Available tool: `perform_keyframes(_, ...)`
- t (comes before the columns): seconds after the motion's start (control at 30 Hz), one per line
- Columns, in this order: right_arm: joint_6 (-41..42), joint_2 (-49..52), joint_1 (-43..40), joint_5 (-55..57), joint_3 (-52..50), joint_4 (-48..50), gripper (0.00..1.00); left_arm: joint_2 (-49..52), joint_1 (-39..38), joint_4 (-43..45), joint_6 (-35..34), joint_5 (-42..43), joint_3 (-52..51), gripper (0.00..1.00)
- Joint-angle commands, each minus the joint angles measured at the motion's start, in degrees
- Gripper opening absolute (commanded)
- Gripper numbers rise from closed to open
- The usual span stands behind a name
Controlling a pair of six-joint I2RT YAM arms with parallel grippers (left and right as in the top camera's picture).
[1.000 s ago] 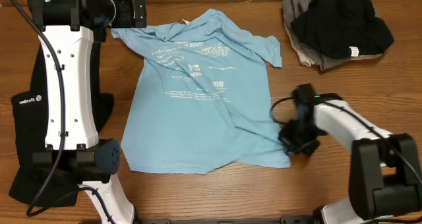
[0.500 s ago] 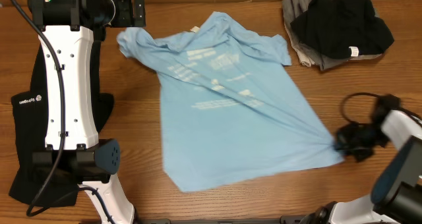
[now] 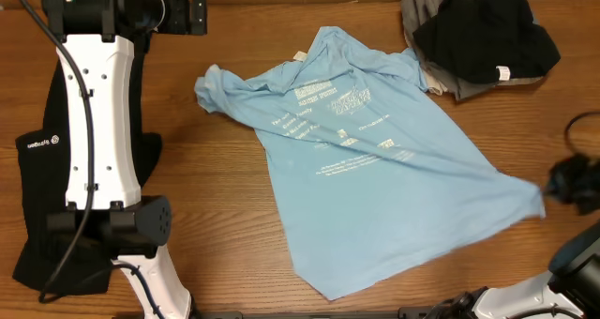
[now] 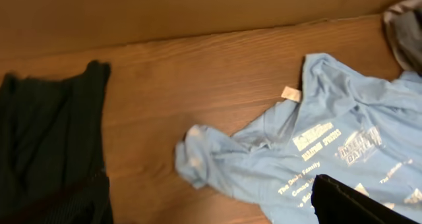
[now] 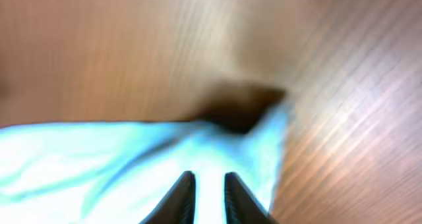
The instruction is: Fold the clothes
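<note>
Fingers [image 5: 183, 196] of right gripper [image 5: 206, 199] pinched on T-shirt [image 3: 375, 188] hem, right edge; shirt runs diagonally toward far-left corner; left gripper [image 3: 199, 9] open and empty.

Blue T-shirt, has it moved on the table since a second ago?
Yes. The blue T-shirt has slid rightward in the overhead view, away from the left arm's white link, pulled by the right pincer gripping its hem corner.

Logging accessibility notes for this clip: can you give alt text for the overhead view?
A light blue T-shirt lies spread diagonally on a wooden table, one hem corner stretched taut toward the right arm at the frame's edge. A black and grey pile sits top right; a long black garment lies partly hidden by the left arm.
</note>
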Motion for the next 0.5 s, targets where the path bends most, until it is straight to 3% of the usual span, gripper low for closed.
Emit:
perform_keyframes(0.0,-11.76,-0.94,5.09,-9.75,10.14,-5.05,0.44,5.42,-2.49,0.9,18.62,11.67,-0.17,1.0)
perform_keyframes(0.07,-12.52,-0.96,8.28,-7.98,13.79,-7.74,0.6,7.89,-4.13,1.14,25.79,12.92,-0.17,1.0)
perform_keyframes(0.17,-11.8,-0.94,12.33,-2.84,16.5,-9.03,0.81,11.61,-6.69,1.99,26.67,9.64,-0.17,1.0)
perform_keyframes(0.3,-11.78,-0.94,15.54,-2.62,16.7,-9.03,0.84,16.83,-9.66,3.04,28.7,3.85,-0.17,1.0)
perform_keyframes(0.47,-11.65,-0.94,17.49,-2.62,16.68,-9.03,0.84,22.34,-11.8,4.68,34.25,3.3,-0.17,1.0)
